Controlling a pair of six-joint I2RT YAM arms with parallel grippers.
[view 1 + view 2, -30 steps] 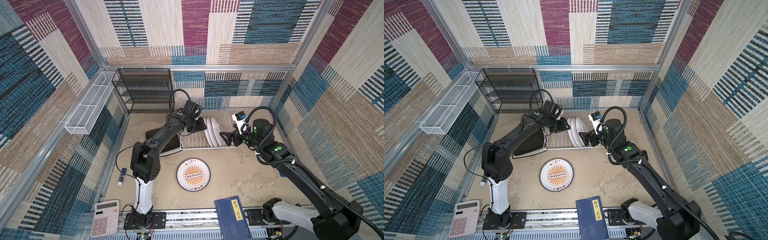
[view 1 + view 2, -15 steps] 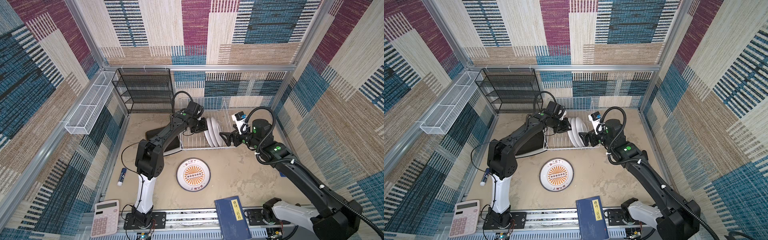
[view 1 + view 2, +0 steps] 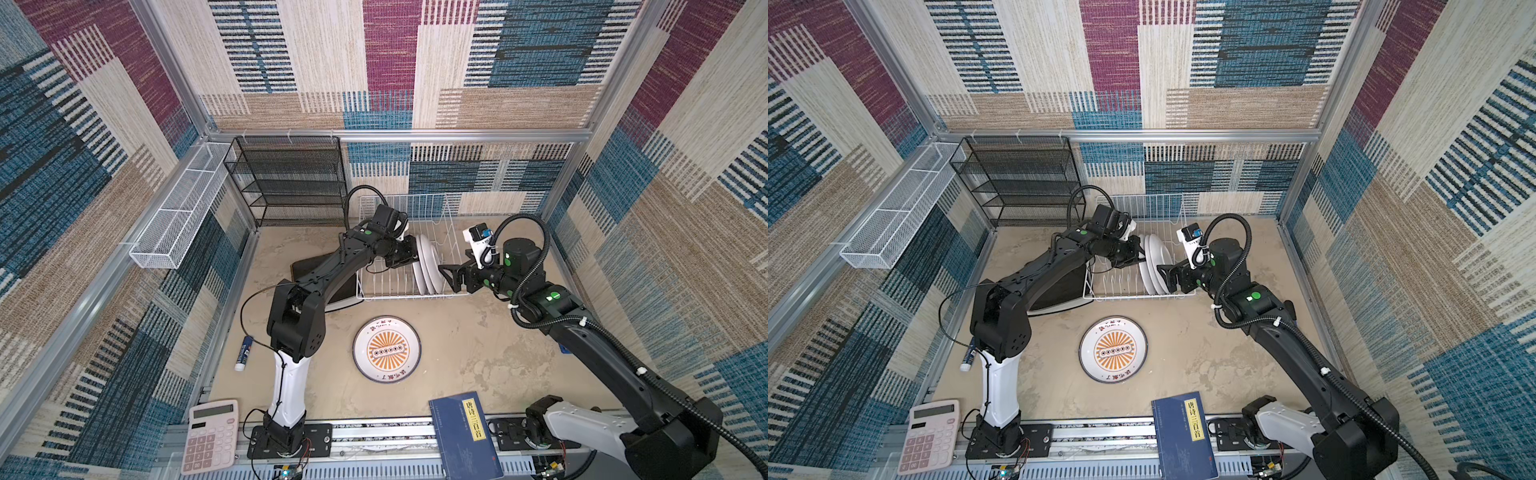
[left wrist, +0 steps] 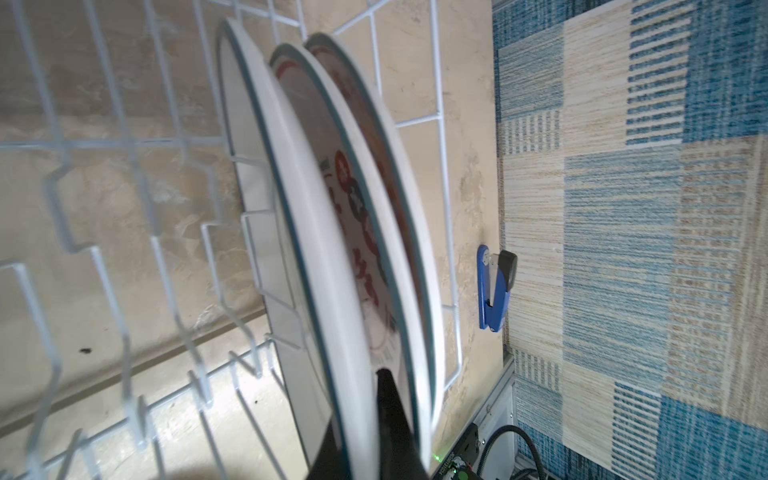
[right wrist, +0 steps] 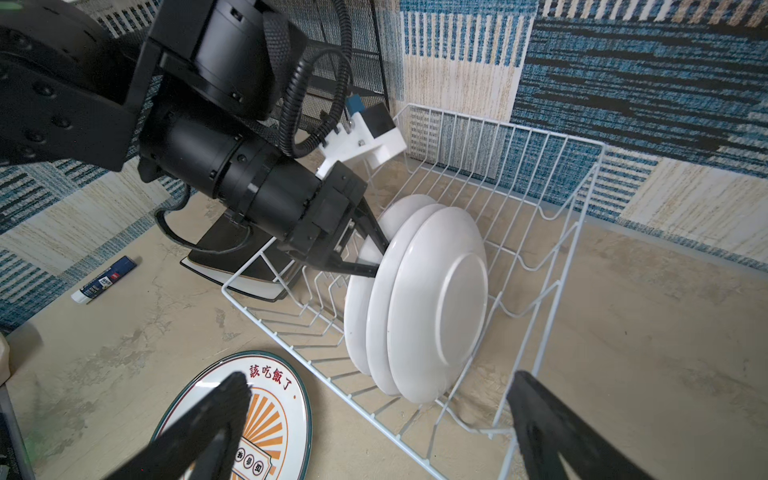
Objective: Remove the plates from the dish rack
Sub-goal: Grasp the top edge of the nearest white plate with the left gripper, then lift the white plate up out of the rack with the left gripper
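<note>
Left pincer point(image 5: 377, 264) clamps a glossy round plate point(image 4: 324, 257) in the thin-wire rack point(image 5: 536, 232).

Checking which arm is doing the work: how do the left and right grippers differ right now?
The left gripper is shut on the rim of the leftmost plate in the dish rack; the right gripper is wide open and holds nothing. The left reaches inside the rack; the right hovers at its end. Both point at the standing plates.

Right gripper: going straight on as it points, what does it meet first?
Probably the underside of the nearest plate in the dish rack; its end wires may come first, depth unclear.
</note>
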